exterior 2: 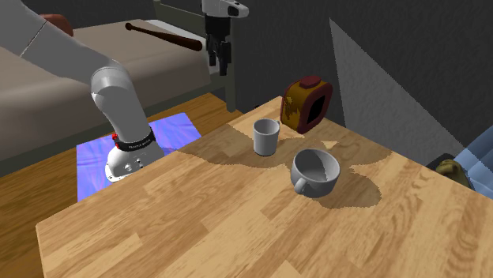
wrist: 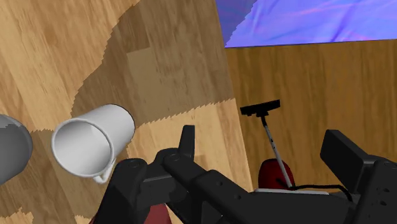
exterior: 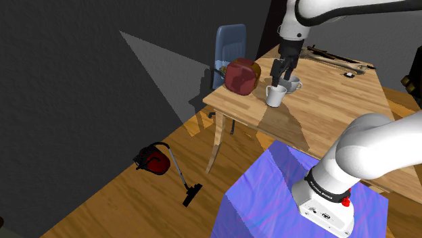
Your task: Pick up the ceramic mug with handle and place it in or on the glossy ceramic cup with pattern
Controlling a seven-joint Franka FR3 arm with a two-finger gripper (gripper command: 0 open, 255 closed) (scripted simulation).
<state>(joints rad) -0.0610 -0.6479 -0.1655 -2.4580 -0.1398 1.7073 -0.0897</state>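
Observation:
A small tall white mug (exterior: 274, 95) (exterior 2: 265, 137) (wrist: 92, 145) stands on the wooden table (exterior: 338, 108), a thin handle showing at its side in the wrist view. Close beside it sits a wider pale grey cup (exterior: 293, 84) (exterior 2: 315, 171) (wrist: 11, 153) with a handle of its own. My black gripper (exterior: 282, 72) (exterior 2: 219, 61) (wrist: 261, 145) hangs in the air above the table on the stand's side of the two cups. It is open, with nothing between the fingers (wrist: 186, 141). The tall mug lies outside one finger, not between them.
A red and yellow toaster-like object (exterior: 242, 75) (exterior 2: 306, 103) stands by the cups near the table edge. A blue chair (exterior: 230, 42) is behind it. A red vacuum cleaner (exterior: 157, 161) (wrist: 275, 173) lies on the floor. Dark items (exterior: 335, 59) sit at the table's far end.

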